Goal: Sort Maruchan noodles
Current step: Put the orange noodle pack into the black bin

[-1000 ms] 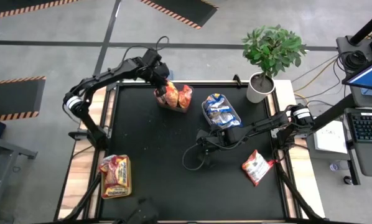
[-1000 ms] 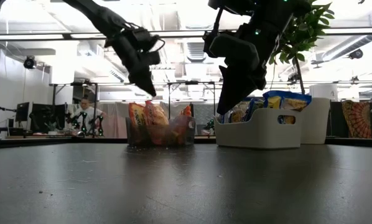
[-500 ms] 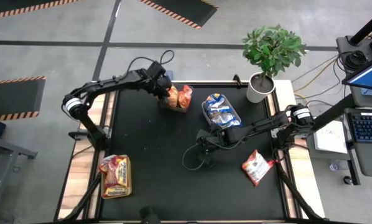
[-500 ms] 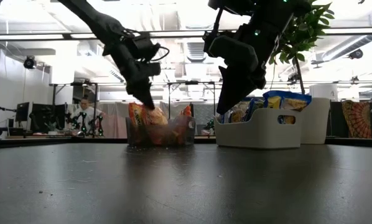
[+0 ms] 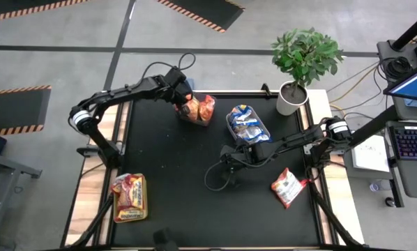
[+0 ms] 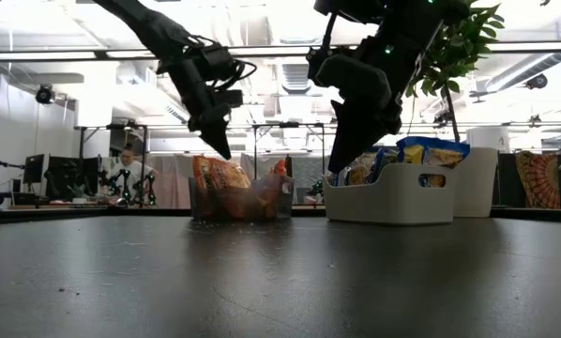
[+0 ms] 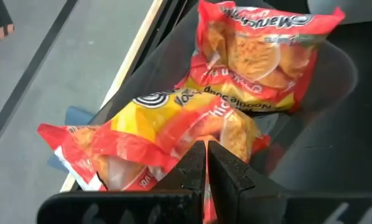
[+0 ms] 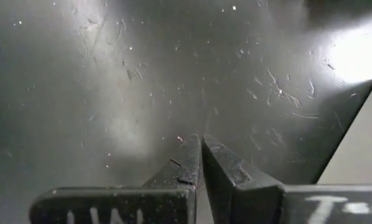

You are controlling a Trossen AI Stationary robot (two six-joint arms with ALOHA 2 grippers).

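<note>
High view: the orange noodles (image 5: 199, 108) fill the clear bin (image 5: 207, 120), with the left pincer (image 5: 183, 102) pressed together just above it. Blue packets (image 5: 247, 123) sit beside that bin; the red packet (image 5: 286, 185), well apart from it, looks unsorted. The right pincer (image 5: 225, 167) waits, fingers together.

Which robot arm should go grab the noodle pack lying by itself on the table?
Probably the right. The loose red-and-white packet lies by the table's right edge, close to the right gripper, which hangs shut and empty mid-table. The left gripper, also shut, is above the far bin of orange packets, much farther away.
</note>
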